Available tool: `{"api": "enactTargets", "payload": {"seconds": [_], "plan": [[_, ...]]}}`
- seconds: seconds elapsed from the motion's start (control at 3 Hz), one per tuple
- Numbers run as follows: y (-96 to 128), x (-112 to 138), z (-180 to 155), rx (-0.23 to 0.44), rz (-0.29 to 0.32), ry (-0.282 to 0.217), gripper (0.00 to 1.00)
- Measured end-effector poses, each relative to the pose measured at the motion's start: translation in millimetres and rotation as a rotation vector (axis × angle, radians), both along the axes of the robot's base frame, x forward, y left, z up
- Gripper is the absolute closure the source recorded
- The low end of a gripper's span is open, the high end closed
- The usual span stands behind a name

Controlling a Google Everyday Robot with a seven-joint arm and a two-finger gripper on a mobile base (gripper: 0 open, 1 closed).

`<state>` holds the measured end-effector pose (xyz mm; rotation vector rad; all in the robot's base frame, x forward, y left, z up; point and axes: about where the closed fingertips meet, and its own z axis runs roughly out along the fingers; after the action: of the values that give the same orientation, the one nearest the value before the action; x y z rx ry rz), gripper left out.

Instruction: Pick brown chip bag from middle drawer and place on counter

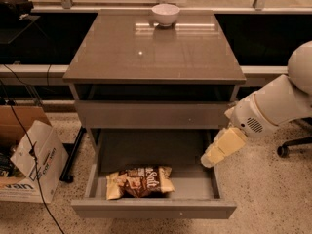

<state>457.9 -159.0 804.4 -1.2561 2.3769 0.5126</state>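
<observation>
The brown chip bag (140, 181) lies flat on the floor of the open drawer (156, 208), near its front and a little left of centre. The gripper (220, 147) hangs at the end of the white arm over the drawer's right wall, to the right of the bag and apart from it. It holds nothing that I can see. The counter (156, 52) tops the cabinet above.
A small white bowl (165, 13) stands at the back of the counter. A plain closed panel (153, 113) sits above the open drawer. A cardboard box (29, 160) and cables lie on the floor at left. An office chair base (292, 147) is at right.
</observation>
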Motion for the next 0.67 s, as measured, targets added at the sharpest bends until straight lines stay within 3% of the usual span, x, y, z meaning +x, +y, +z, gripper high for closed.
{"api": "enactTargets", "payload": {"seconds": [0.33,0.67], "plan": [[15,1,-18,0.011,0.007,0.024,0.0],[34,6,-45,0.074,0.006,0.041,0.0]]}}
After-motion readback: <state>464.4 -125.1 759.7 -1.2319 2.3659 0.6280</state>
